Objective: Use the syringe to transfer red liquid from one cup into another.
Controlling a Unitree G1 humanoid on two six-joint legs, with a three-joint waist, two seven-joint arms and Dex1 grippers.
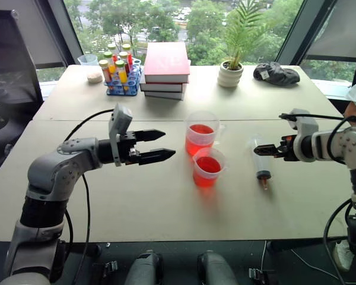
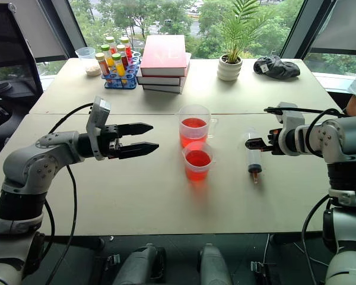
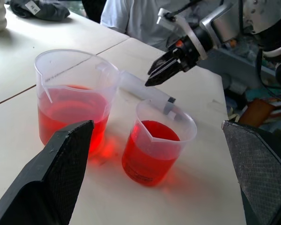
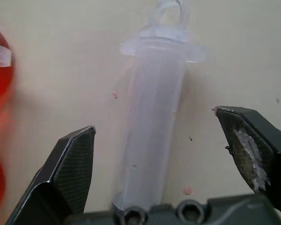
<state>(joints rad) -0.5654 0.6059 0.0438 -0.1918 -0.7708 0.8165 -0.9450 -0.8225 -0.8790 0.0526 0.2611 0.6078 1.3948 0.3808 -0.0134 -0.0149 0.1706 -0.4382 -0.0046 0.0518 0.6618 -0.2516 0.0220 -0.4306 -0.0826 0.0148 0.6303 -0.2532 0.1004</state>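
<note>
Head view: syringe [image 1: 261, 161] lies flat on the counter [image 1: 136, 202], right of the cup [image 1: 201, 133]; my right hand [image 1: 267, 151] hangs above it.

Left wrist: my left hand [image 3: 154, 178] gapes, empty (facing both cups).

Right wrist: fingers [image 4: 72, 164] wide, straddling the barrel.

Bright daylight from the windows [image 1: 166, 18] behind (soft shadows), wrist views slightly blurred.
</note>
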